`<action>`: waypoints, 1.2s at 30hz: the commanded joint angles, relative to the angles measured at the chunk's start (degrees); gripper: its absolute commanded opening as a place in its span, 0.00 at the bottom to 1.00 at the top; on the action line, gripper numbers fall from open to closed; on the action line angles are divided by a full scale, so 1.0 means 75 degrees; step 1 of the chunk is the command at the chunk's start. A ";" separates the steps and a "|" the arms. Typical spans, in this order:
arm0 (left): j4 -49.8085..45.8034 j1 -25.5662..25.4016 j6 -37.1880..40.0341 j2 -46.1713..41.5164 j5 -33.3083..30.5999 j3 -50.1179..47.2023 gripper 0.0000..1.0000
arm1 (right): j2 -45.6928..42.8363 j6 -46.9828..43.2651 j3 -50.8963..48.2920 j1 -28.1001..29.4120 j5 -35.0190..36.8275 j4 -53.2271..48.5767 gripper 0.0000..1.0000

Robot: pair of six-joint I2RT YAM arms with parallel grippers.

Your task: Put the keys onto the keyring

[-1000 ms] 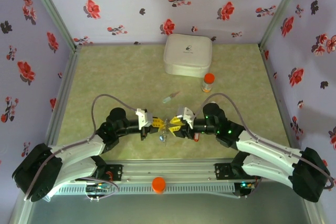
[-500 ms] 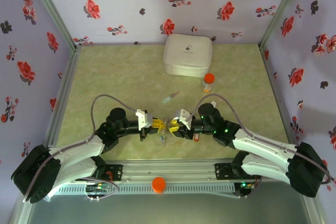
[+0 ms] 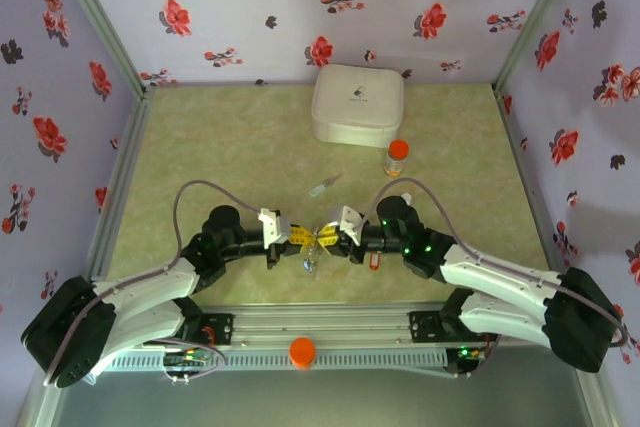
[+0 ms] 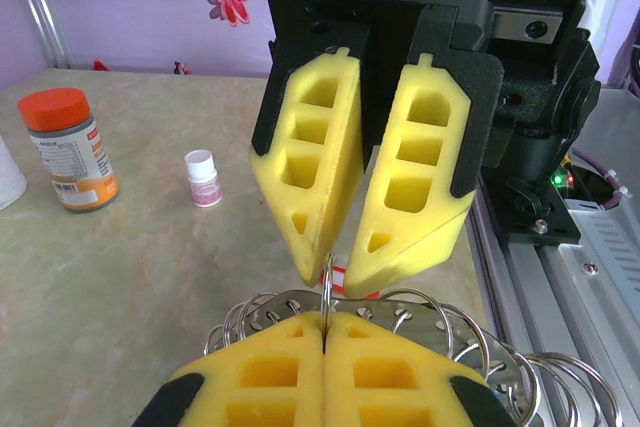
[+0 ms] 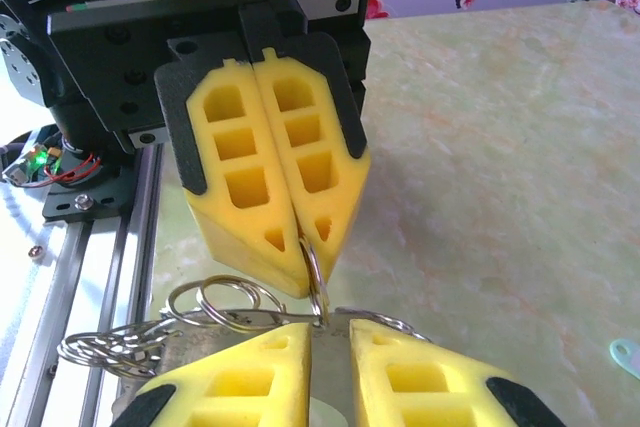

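The keyring (image 4: 420, 309) is a curved silvery band carrying several small wire rings, held up between the two grippers. My left gripper (image 4: 325, 319) is shut on one upright small ring (image 4: 326, 287). My right gripper (image 5: 330, 332) faces it tip to tip, its jaws a narrow gap apart with that ring (image 5: 314, 265) standing between them. From above, the left gripper (image 3: 305, 237) and right gripper (image 3: 330, 237) meet near the table's front. A red key (image 3: 373, 261) lies under the right arm. A pale key (image 3: 322, 187) lies farther back on the table.
A white rounded box (image 3: 357, 105) stands at the back, with an orange-capped bottle (image 3: 397, 157) beside it. A tiny white-capped vial (image 4: 203, 177) stands on the mat. The metal rail (image 3: 320, 327) runs along the near edge, in front of both grippers.
The right arm has barely moved, its fingertips still facing the left gripper's. Its jaws have narrowed around the small ring. The left arm has stayed still and shut.
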 commanded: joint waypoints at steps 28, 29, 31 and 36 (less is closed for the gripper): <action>-0.4843 -0.0094 0.2075 -0.1046 -0.0849 0.1757 0.30 | 0.0865 -0.1588 0.2981 0.0471 0.0680 -0.4607 0.00; -0.4872 -0.0111 0.2094 -0.0997 -0.0785 0.1799 0.28 | 0.0940 -0.1588 0.3096 0.0499 0.0704 -0.4691 0.00; -0.4901 -0.0117 0.2132 -0.0888 -0.0687 0.1863 0.25 | 0.1036 -0.1592 0.3254 0.0542 0.0721 -0.4791 0.00; -0.4959 -0.0139 0.2208 -0.0711 -0.0474 0.2037 0.19 | 0.1257 -0.1600 0.3522 0.0652 0.0768 -0.4956 0.00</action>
